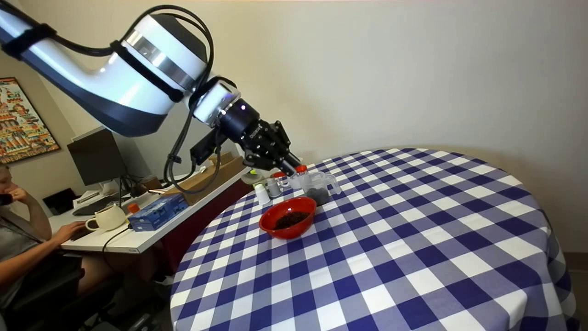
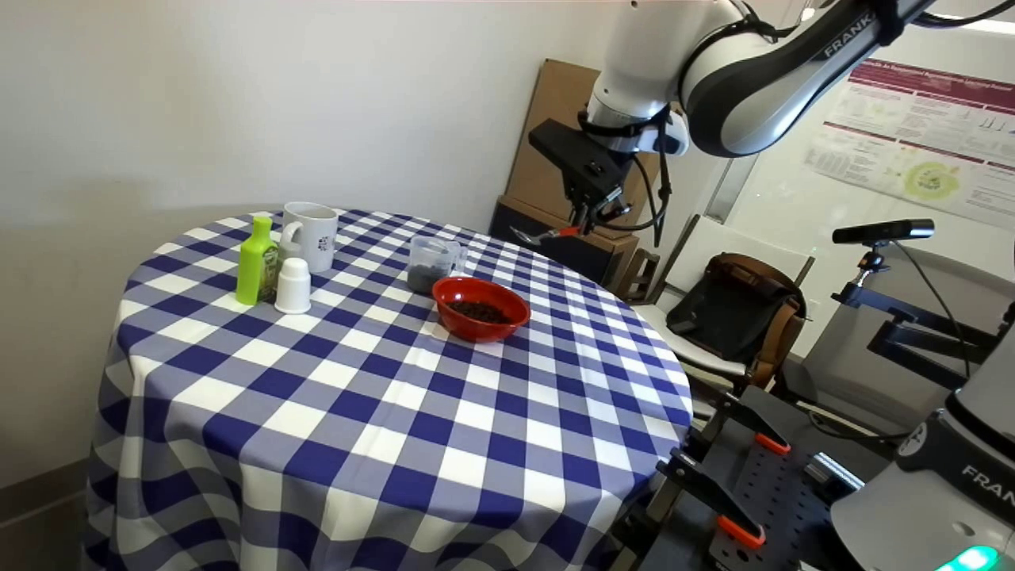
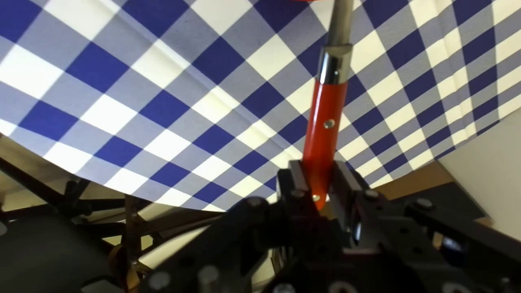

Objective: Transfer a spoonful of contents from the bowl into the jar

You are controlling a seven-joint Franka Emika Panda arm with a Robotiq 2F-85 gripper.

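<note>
1. Falling in folds past its round edge, a blue-and-white checked tablecloth (image 2: 484,456) spreads before a plain pale wall (image 1: 413,78).
2. Past it, in an exterior view, a white desk (image 1: 138,240) carries a dark monitor (image 1: 98,158), a blue box (image 1: 158,212) and a cream mug (image 1: 109,218), with a seated person (image 1: 16,248) alongside; in an exterior view, a chair (image 2: 702,242) holds a black bag (image 2: 714,301) with brown straps.
3. The cut-off letters "FRANK" can be read on the robot arm (image 2: 733,99) and its base (image 2: 912,507). Text on the poster (image 2: 912,131), print on the white mug (image 2: 317,238) and the label on the lime-green bottle (image 2: 255,266) are too small to make out.
4. On the cloth, in both exterior views, sits the glossy red bowl (image 2: 478,332), round and shallow, with dark brown grains (image 2: 478,311) in it.
5. Just beside it stands the clear jar (image 2: 432,254), dark grey contents (image 2: 424,277) filling its lower part, a loop handle at its side; whether the two touch cannot be told.
6. Above the cloth, the black gripper (image 3: 318,179) is clamped on the smooth red handle of a spoon (image 3: 329,101) with a shiny metal collar. In an exterior view the spoon hangs apart from bowl and jar.
</note>
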